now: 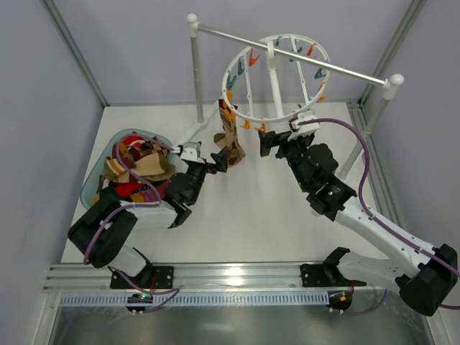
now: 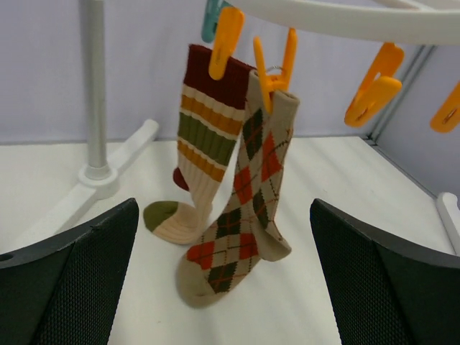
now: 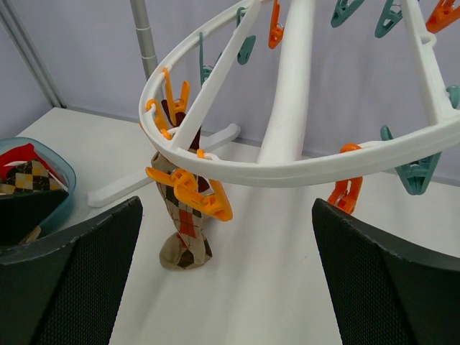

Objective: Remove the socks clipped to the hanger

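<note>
Entry, as I read it from my remote station, nearest first.

1. Left claw [image 1: 218, 162]: jaws spread fully wide, nothing between them. It pointed at the lower ends of two hanging socks, close in front of them.
2. Right claw [image 1: 275, 142]: jaws likewise spread wide and empty. It sat just under the near rim of the hanger.
3. Desk [image 1: 244, 215]: white top, carrying everything listed below.
4. Tub [image 1: 93, 188]: pale blue-green, on the left side of the desk beside the left arm. It held a heap of socks [image 1: 140, 165] in red, tan and checked cloth.
5. Checked sock [image 2: 241, 208]: tan with orange and green diamonds. An orange clip [image 2: 272, 72] pinched its cuff and its toe hung above the desk.
6. Striped sock [image 2: 205, 144]: dark red cuff, green and orange bands. It hung just behind the checked one from a second orange clip [image 2: 224, 43].
7. Hanger [image 3: 309, 169]: round white ring with orange and teal clips round its rim. I saw it hooked over the rail.
8. Rail stand [image 1: 287, 54]: white, with ball-topped posts, farthest back.
</note>
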Robot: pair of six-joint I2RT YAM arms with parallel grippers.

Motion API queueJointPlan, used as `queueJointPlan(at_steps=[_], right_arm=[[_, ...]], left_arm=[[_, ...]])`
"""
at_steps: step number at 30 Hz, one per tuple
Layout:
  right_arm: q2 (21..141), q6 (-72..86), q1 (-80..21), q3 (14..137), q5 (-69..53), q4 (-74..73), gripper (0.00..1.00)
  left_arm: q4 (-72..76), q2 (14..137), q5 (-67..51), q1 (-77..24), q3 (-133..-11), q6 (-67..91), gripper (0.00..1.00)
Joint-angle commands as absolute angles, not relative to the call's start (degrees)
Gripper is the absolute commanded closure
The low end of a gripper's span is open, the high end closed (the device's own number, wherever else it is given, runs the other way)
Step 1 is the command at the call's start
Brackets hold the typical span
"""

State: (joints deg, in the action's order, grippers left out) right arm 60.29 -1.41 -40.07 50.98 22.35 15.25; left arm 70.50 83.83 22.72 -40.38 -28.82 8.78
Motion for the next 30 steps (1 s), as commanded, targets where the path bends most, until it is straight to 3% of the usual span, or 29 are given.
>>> queueJointPlan(at_steps=[1,9,24,27,28,30], right_arm=[[56.96,-0.09,-38.94,49.84,20.40,16.87,0.00],[53.44,1.32,-36.83,47.46,18.37,16.96,0.00],[52.47,1.67,-36.12,46.76,17.14,16.88,0.00],[52.47,1.58,-35.95,46.67,17.14,16.88,0.00],[52.47,1.67,-35.95,46.67,17.05,16.96,0.00],[52.47,1.76,-35.95,46.67,17.05,16.96,0.00]], left_arm=[[76.56,88.32,16.70,-40.43,-32.25,12.30,0.00],[81.30,102.11,18.45,-40.52,-38.93,16.69,0.00],[83.86,116.01,24.35,-40.52,-48.86,21.18,0.00],[84.54,117.16,23.12,-40.52,-49.83,21.71,0.20],[84.99,117.33,22.85,-40.43,-49.83,21.97,0.34],[85.95,117.42,22.76,-40.52,-49.40,22.06,0.45]])
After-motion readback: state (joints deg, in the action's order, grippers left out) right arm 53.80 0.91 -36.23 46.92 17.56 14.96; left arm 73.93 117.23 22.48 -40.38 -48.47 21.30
